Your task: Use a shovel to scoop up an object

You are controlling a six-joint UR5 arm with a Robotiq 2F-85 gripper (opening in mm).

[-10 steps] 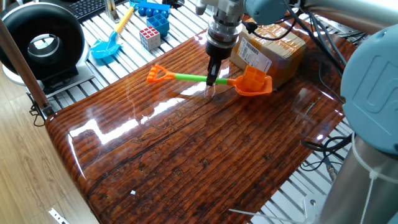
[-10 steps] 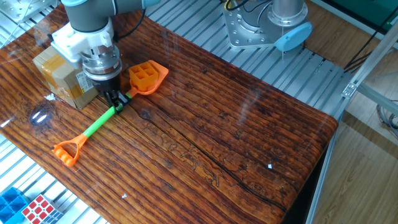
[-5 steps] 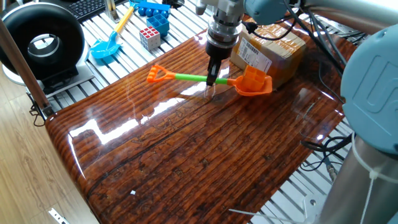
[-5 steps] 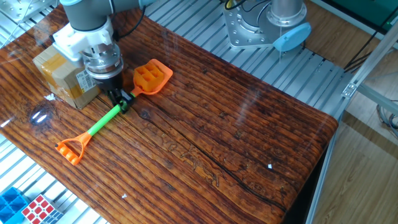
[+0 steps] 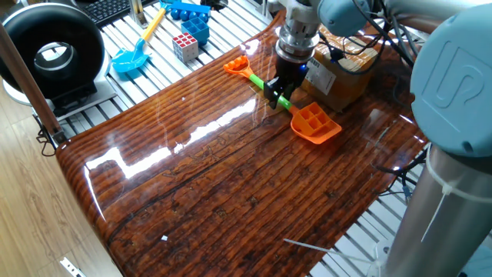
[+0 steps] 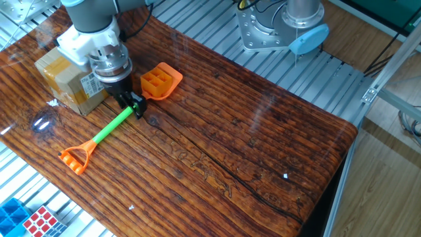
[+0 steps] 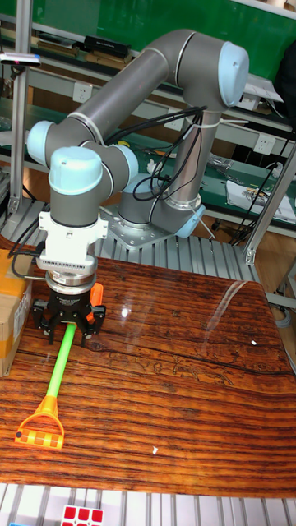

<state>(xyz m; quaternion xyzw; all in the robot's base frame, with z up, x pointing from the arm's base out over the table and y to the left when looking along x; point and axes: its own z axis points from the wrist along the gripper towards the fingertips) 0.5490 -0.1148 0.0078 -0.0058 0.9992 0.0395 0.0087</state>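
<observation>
My gripper [image 5: 278, 92] is open around the green shaft of the shovel [image 5: 266, 83], close to the blade end. The shovel lies on the wooden table [image 5: 231, 185], its orange loop end [image 5: 237, 66] toward the far edge and its orange blade [image 5: 317, 125] nearer the front. The object [image 5: 310, 118], a small orange brick with its hollow grid up, rests on the blade. The other fixed view shows the gripper [image 6: 135, 105], shaft [image 6: 112, 127] and brick [image 6: 156, 80] the same way. In the tall view the gripper [image 7: 70, 325] hides the blade; the shaft [image 7: 59, 362] runs toward the camera.
A brown cardboard box [image 5: 344, 68] stands right behind the gripper, close to the blade. Off the wood, on the slatted metal, lie a blue toy shovel [image 5: 131, 55], a puzzle cube [image 5: 184, 46] and blue bricks [image 5: 196, 27]. A black round device [image 5: 50, 50] sits at the far left.
The gripper has turned and shifted with the shovel: the loop end swung toward the far edge and the blade toward the front. The brick stayed on the blade.
</observation>
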